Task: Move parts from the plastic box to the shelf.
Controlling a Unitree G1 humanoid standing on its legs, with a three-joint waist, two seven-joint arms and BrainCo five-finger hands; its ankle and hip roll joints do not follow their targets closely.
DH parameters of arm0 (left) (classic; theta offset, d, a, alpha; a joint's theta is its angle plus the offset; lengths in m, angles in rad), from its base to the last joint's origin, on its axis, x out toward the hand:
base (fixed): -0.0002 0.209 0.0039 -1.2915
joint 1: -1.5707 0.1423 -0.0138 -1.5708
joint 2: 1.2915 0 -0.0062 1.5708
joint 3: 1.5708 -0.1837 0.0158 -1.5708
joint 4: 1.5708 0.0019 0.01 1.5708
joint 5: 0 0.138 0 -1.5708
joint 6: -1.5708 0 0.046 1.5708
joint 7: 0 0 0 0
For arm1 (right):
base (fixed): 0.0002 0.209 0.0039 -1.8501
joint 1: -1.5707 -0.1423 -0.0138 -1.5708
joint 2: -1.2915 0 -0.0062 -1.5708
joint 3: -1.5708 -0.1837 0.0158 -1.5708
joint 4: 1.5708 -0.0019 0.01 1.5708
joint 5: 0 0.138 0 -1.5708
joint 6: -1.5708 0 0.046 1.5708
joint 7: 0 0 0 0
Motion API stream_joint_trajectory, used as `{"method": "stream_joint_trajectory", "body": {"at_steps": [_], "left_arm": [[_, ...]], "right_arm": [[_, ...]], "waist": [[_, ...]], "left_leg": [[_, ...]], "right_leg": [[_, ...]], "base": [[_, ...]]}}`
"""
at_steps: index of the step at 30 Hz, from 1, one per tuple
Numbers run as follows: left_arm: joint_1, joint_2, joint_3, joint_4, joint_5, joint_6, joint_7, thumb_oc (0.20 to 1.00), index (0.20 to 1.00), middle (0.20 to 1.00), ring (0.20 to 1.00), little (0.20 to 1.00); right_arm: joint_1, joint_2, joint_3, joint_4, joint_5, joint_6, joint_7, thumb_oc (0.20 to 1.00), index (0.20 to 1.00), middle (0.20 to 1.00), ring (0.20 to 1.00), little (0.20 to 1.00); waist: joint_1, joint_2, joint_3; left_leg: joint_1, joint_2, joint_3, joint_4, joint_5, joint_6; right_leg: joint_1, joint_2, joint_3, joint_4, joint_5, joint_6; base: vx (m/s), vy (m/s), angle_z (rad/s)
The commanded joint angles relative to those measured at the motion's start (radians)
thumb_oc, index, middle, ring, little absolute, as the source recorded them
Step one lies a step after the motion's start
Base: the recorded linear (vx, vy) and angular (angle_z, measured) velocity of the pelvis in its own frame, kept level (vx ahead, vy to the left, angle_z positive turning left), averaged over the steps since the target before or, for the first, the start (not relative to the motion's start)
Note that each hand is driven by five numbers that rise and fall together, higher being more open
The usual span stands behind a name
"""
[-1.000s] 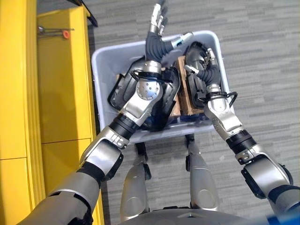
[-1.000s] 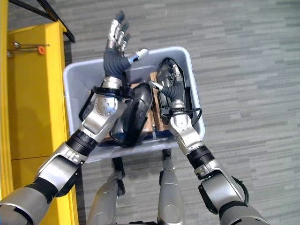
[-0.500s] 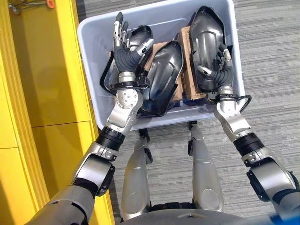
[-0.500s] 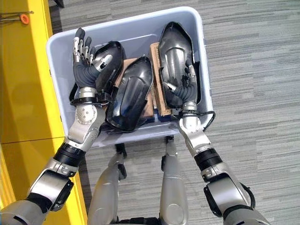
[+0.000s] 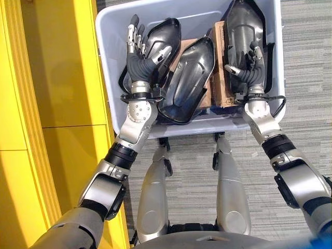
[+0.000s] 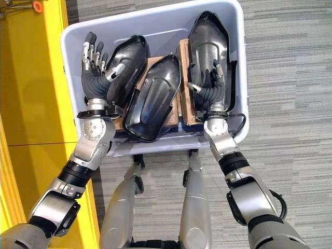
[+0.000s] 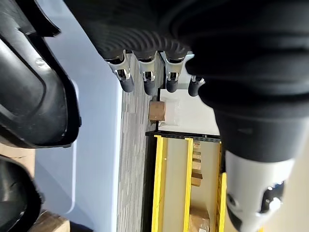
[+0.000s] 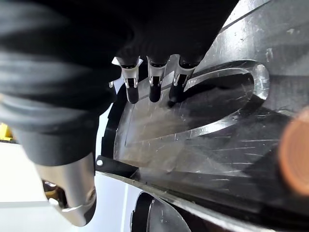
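Note:
A pale grey plastic box [image 5: 104, 62] holds three glossy black shell-shaped parts side by side: left [image 5: 167, 35], middle [image 5: 189, 78] and right [image 5: 244, 23]. Brown cardboard pieces [image 5: 220, 78] lie under them. My left hand [image 5: 137, 52] hovers open over the left part's left edge, its fingers [image 7: 145, 82] straight and pointing at the box's far wall. My right hand [image 5: 250, 70] is open above the right part [image 8: 193, 130], its relaxed fingers [image 8: 152, 89] close over the shiny surface; I cannot tell whether they touch it.
A yellow shelf [image 5: 62, 78] runs along the left, right beside the box. Grey striped carpet [image 6: 290, 78] lies to the right of the box and in front of it.
My left hand has dropped from above the box's far rim to over the left part. The right hand stays over the right part. The camera has shifted, bringing the box closer.

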Motion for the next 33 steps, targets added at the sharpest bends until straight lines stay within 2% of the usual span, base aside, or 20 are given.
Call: {"method": "stream_joint_trajectory", "body": {"at_steps": [1, 13, 25, 33], "left_arm": [[0.049, 0.043, -0.01, -0.1, -0.028, -0.053, -0.053, 1.0, 1.0, 1.0, 1.0, 1.0], [0.098, 0.026, -0.012, -0.113, -0.055, -0.047, -0.063, 1.0, 1.0, 1.0, 1.0, 1.0], [0.102, 0.012, -0.012, -0.094, -0.04, -0.034, -0.045, 1.0, 1.0, 1.0, 1.0, 1.0], [0.095, 0.006, -0.005, -0.089, -0.037, -0.037, -0.028, 1.0, 1.0, 1.0, 1.0, 1.0]], "right_arm": [[0.012, 0.004, 0.054, 0.035, 0.059, 0.016, 0.058, 1.0, 1.0, 1.0, 1.0, 1.0], [0.06, 0.063, 0.085, -0.025, 0.073, 0.017, 0.088, 1.0, 1.0, 1.0, 1.0, 1.0], [0.113, 0.131, 0.131, -0.154, 0.086, 0.012, 0.121, 1.0, 1.0, 1.0, 1.0, 1.0], [0.128, 0.114, 0.116, -0.216, 0.045, 0.006, 0.087, 1.0, 1.0, 1.0, 1.0, 1.0]], "waist": [[0.038, 0.02, -0.054], [0.049, 0.017, -0.05], [0.05, -0.006, -0.056], [0.044, -0.015, -0.06]], "left_leg": [[-0.079, -0.003, -0.028, 0.063, 0.0, -0.033], [-0.069, -0.01, -0.042, 0.057, 0.004, -0.031], [-0.049, -0.015, -0.044, 0.046, 0.007, -0.029], [-0.039, -0.012, -0.042, 0.045, 0.006, -0.031]], "right_leg": [[-0.028, -0.026, -0.017, 0.091, -0.04, 0.046], [-0.001, -0.035, -0.037, 0.08, -0.038, 0.046], [0.033, -0.038, -0.044, 0.059, -0.035, 0.046], [0.044, -0.038, -0.047, 0.056, -0.036, 0.046]], "base": [[0.01, 0.013, 0.03], [0.0, 0.003, 0.02], [0.0, 0.007, 0.04], [0.0, 0.0, 0.0]]}}
